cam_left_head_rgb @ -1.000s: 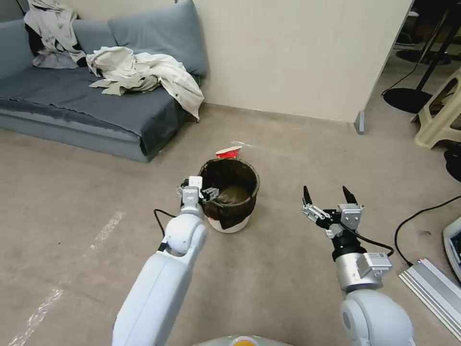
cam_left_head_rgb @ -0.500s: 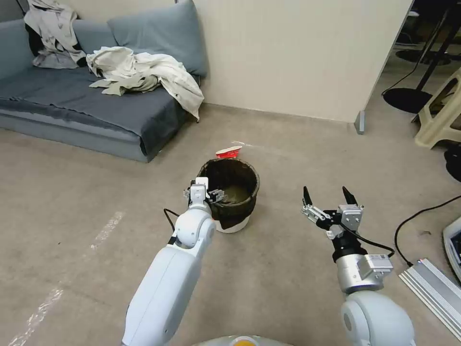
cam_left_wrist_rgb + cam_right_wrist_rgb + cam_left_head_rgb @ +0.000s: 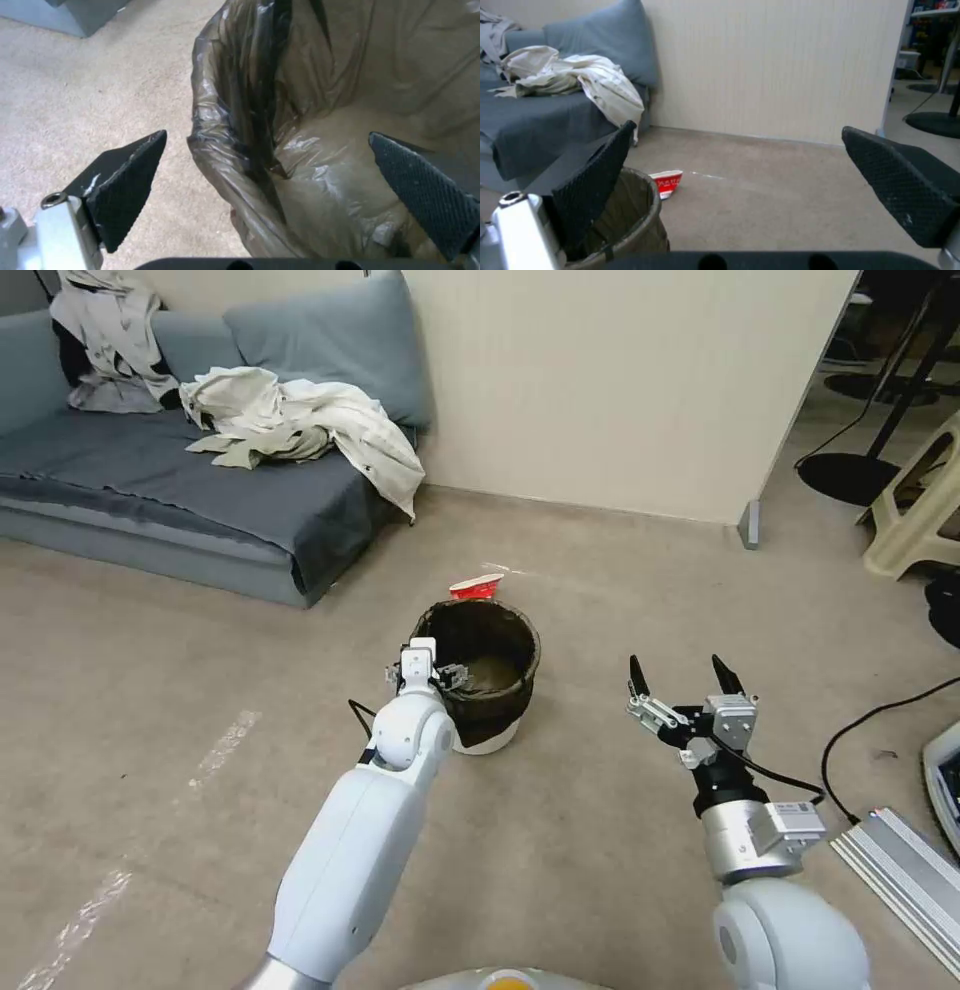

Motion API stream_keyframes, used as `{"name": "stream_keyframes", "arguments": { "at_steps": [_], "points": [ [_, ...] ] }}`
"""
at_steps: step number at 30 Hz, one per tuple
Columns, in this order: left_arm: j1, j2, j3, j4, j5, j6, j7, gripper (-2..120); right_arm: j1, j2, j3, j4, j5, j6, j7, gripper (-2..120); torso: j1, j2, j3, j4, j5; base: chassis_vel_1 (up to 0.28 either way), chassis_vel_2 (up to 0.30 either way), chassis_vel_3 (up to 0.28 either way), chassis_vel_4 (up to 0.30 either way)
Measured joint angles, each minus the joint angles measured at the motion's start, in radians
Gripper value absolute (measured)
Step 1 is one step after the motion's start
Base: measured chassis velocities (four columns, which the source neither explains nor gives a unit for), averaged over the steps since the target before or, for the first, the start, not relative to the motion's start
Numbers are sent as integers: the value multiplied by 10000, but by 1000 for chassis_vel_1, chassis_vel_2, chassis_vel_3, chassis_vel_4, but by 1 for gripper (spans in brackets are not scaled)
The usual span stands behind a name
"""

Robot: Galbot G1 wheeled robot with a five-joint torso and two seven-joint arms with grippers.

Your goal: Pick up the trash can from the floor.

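Observation:
The trash can (image 3: 497,675) is a small white bucket with a dark bag folded over its rim, standing on the beige floor (image 3: 600,830). My left gripper (image 3: 432,674) is at the can's near-left rim. The left wrist view shows that gripper (image 3: 267,135) open, straddling the bagged rim (image 3: 220,157): one finger (image 3: 125,183) is outside over the floor, the other (image 3: 425,187) inside the can. My right gripper (image 3: 685,678) hangs open above the floor to the can's right, holding nothing. From the right wrist view, the can (image 3: 630,221) sits beside the open right gripper (image 3: 737,129).
A red-and-white paper cup (image 3: 476,587) lies on the floor just behind the can. A grey sofa (image 3: 170,480) with heaped clothes stands at the back left. At the right are a beige stool (image 3: 915,520), a black cable (image 3: 880,715) and a metal box (image 3: 905,880).
My left arm has moved down and slightly right, lowering its gripper at the can's rim. The right arm and the can have stayed put.

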Motion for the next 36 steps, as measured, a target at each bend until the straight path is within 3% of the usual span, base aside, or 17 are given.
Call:
{"name": "stream_keyframes", "arguments": {
  "at_steps": [17, 26, 30, 36],
  "points": [
    [-1169, -269, -291, 1854, -6, -53, 36, 100, 24, -46, 98, -181, 116, 73, -42, 100, 0, 1, 0, 0, 0, 0, 0, 0, 0],
    [-1247, -392, -392, 2215, 11, -63, 120, 100, 76, -86, 154, -285, 199, 79, -42, 100, 0, 1, -1, -1, 4, 0, 0, 0, 0],
    [-1216, -395, -390, 2220, 14, -50, 122, 95, 100, -86, 153, -331, 208, 82, -42, 100, -1, 1, -1, 1, 4, 0, 0, 0, 0],
    [-1132, -370, -371, 2162, -113, -30, 85, 76, 150, -83, 146, -430, 225, 102, -42, 100, -1, 1, -2, 2, 4, 0, 0, 0, 0]
  ]
}}
